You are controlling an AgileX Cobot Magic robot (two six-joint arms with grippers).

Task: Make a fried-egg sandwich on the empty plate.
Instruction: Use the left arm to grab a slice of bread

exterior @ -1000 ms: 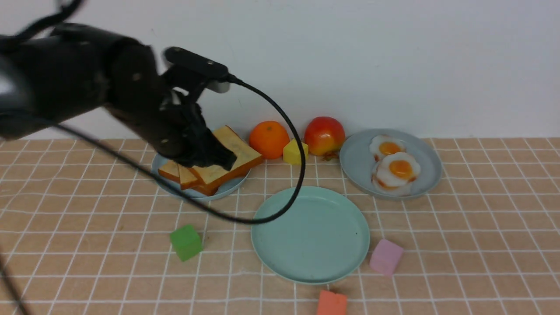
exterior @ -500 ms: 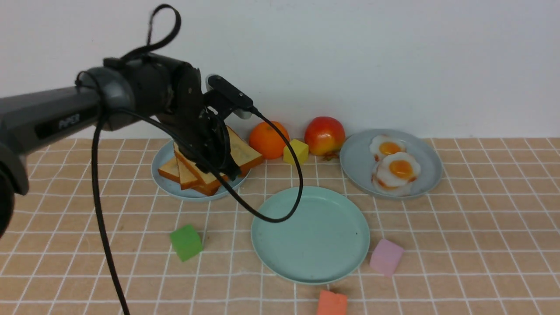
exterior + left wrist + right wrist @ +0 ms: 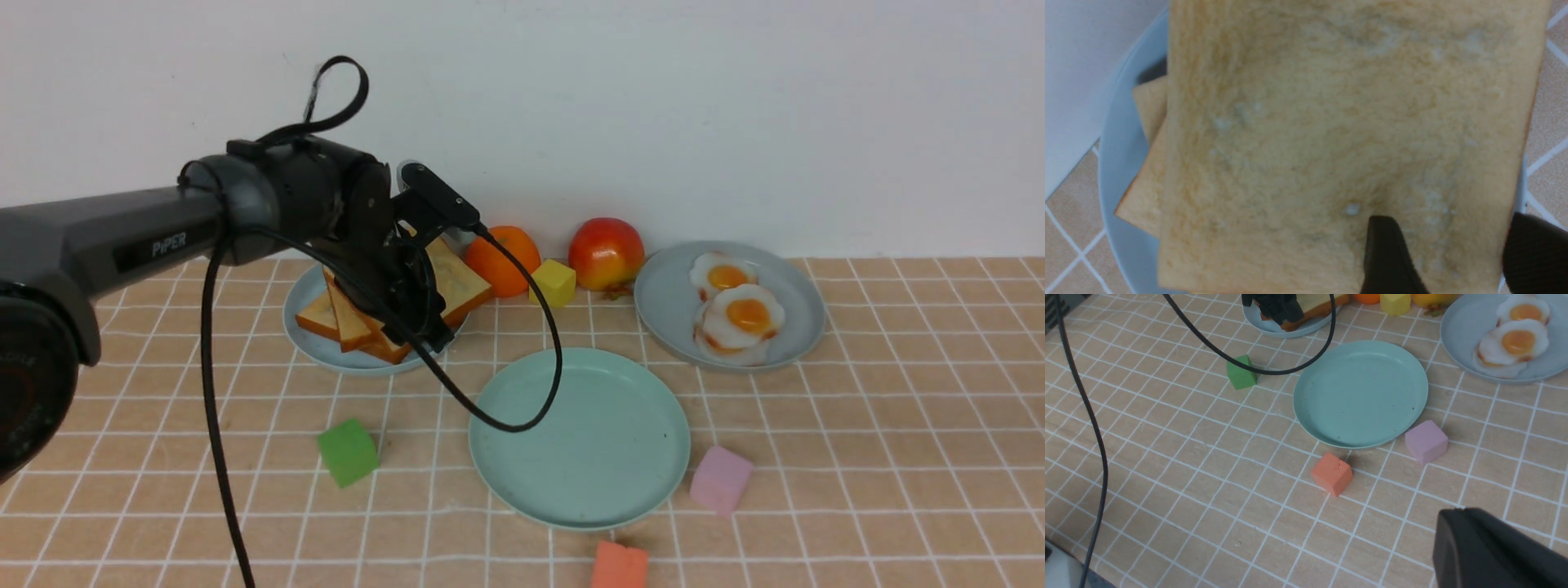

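Black and long, the left arm (image 3: 122, 237) stretches in from the left, wrist bent down over the pale blue plate (image 3: 326, 349). The left gripper (image 3: 429, 322) has its jaws spread, fingers in front of the golden face of the top toast slice (image 3: 459, 282), which leans on that plate. The right gripper (image 3: 1494, 547) is closed above the tablecloth (image 3: 1167, 457). The mint-green plate (image 3: 580, 441) lies bare at centre, with a green cube (image 3: 349, 452), pink cube (image 3: 720, 480) and orange cube (image 3: 619, 566) near its rim. Glossy fried eggs (image 3: 747, 314) sit on the grey-blue plate (image 3: 665, 306).

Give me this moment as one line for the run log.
left gripper: open at top toast slice | right gripper: shut, empty | mint-green plate: empty
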